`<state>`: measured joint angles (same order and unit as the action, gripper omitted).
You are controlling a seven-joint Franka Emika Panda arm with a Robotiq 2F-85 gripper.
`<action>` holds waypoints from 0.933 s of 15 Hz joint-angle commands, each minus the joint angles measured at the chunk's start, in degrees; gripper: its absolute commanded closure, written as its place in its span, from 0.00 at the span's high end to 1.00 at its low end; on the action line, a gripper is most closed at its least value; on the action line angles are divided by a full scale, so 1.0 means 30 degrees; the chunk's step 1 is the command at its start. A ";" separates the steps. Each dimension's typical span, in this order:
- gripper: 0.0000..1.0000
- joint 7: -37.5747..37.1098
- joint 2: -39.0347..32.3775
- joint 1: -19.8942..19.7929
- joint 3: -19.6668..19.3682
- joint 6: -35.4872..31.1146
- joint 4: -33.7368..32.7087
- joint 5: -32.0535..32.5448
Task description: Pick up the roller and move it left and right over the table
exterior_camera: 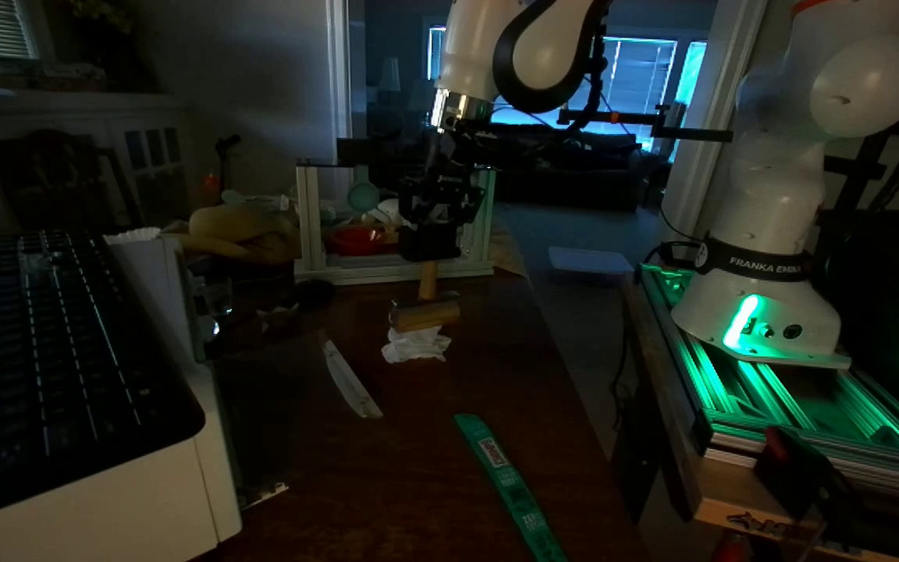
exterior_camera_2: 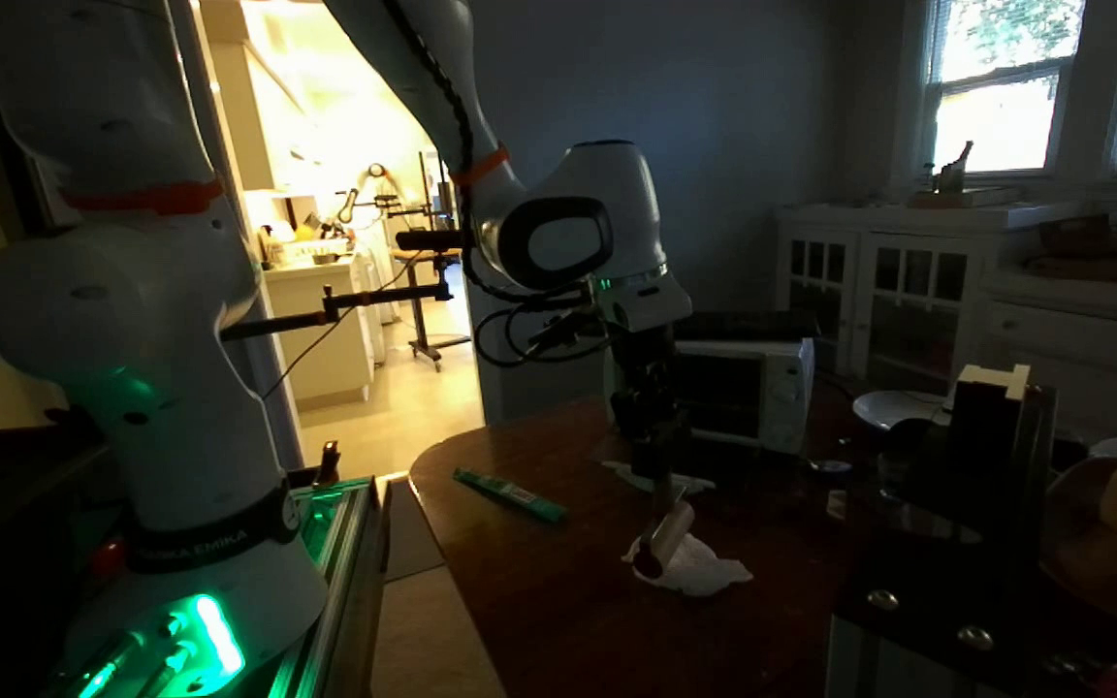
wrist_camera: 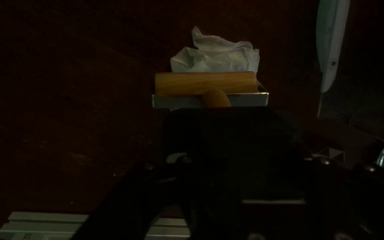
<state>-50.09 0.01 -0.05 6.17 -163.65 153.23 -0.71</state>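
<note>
The roller is a wooden cylinder in a metal frame with a wooden handle. It shows in both exterior views [exterior_camera: 424,314] [exterior_camera_2: 673,535] and in the wrist view [wrist_camera: 192,83]. My gripper [exterior_camera: 430,242] is shut around the handle, with the cylinder hanging below it. The gripper also shows in an exterior view [exterior_camera_2: 657,456] and as a dark shape in the wrist view [wrist_camera: 227,133]. The fingertips and the gripped part of the handle are too dark to make out. The roller is low over the dark brown table [exterior_camera: 449,484], beside crumpled white paper [exterior_camera: 418,345]. I cannot tell whether it touches.
A white knife-like strip [exterior_camera: 348,380] and a green strip [exterior_camera: 500,464] lie on the table. A white appliance with a black top [exterior_camera: 207,437] stands along one side. A metal frame [exterior_camera: 395,275] stands at the table end, with a red bowl [exterior_camera: 356,240] beyond it. A glass [exterior_camera: 217,300] stands nearby.
</note>
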 commanded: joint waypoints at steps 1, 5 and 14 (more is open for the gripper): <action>0.59 0.0090 0.0022 0.0399 -0.0395 0.0033 -0.0014 -0.0087; 0.34 -0.1531 -0.0823 0.0616 -0.0477 -0.0377 -0.0399 0.1633; 0.34 -0.4361 -0.2199 0.1693 -0.1494 -0.1296 -0.1265 0.3393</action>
<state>-60.37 -4.31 3.40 3.36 -164.88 150.80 8.07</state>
